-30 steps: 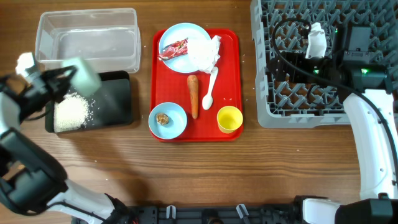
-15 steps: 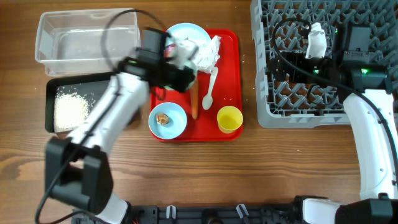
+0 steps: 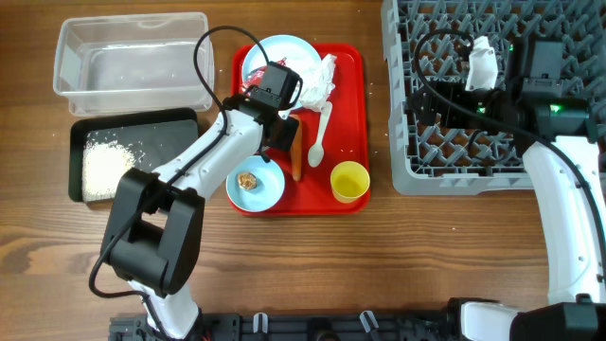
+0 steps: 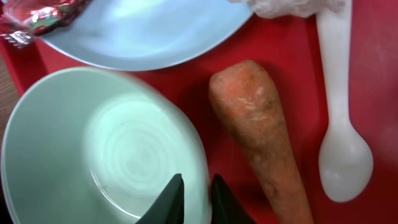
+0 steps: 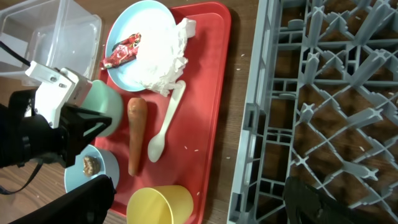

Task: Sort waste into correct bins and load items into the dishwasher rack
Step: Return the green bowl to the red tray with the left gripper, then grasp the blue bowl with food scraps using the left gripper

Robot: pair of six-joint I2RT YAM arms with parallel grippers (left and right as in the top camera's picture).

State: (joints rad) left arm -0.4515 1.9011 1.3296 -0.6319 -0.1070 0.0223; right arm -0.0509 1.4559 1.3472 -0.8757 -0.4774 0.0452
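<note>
1. The pale green bowl (image 4: pixel 93 155) is hard to make out from overhead, where the left arm hides nearly all of it. The left wrist view blurs its upper rim and cuts off its lower edge.
2. The bowl hangs over the left part of the red tray (image 3: pixel 350 114), its hollow facing the wrist camera. It is between the light blue round plate (image 4: pixel 149 31) and the light blue bowl (image 3: pixel 256 183).
3. The left fingers (image 4: pixel 171 199) are slightly open around the bowl's rim, one tip inside and one outside.
4. Just beside the bowl lies the orange carrot (image 4: pixel 267 137). Its long axis runs along the tray's length, thick end toward the plate, and the wrist view cuts off its thin end.
5. The white plastic spoon (image 4: pixel 339 124) lies nearly parallel to the carrot. Its scoop is toward the small yellow cup (image 3: pixel 349 181) and its handle toward the crumpled white napkin (image 5: pixel 161 56).
6. The red snack wrapper (image 5: pixel 121 51) lies on the plate. From overhead the arm partly covers it.
7. A small brown food lump (image 3: pixel 249 180) sits in the light blue bowl.
8. White rice grains (image 3: pixel 106 170) lie in the black bin (image 3: pixel 137 152), which is next to the clear tub (image 3: pixel 133 57) on the bench (image 3: pixel 379 265).
9. The right fingers (image 5: pixel 314 205) are spread wide and hold nothing. They are over the left edge of the grey rack (image 3: pixel 454 142).
</note>
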